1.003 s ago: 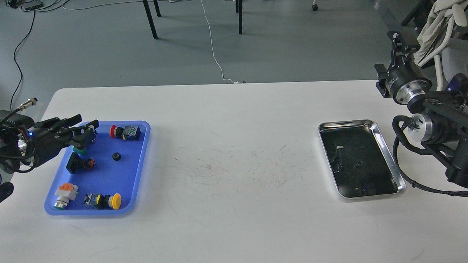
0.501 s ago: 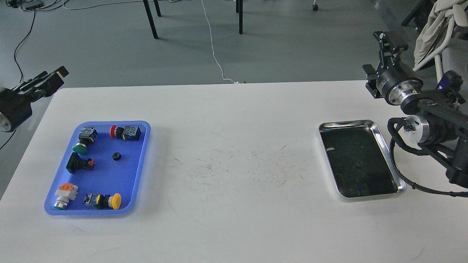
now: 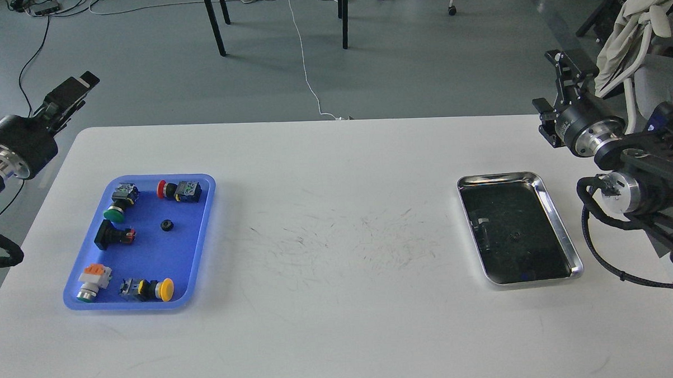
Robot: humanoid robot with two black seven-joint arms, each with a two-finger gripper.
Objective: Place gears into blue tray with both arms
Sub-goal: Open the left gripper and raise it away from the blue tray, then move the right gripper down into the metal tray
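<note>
Much of the white worktop (image 3: 340,301) lies bare between the blue tray (image 3: 195,255) and silver tray (image 3: 549,201). One gear (image 3: 167,224) sits mid blue tray; another (image 3: 514,237), barely discernible, in the silver. Left claw (image 3: 70,95) and right claw (image 3: 567,72) hang off the worktop's edges; I cannot tell their opening.

1 small black gear (image 3: 167,224) lies in the blue tray (image 3: 201,238) among 5 button switches. Another gear (image 3: 514,237) sits in the shiny silver tray (image 3: 556,215). Both arms are up off the white table (image 3: 341,312).
</note>
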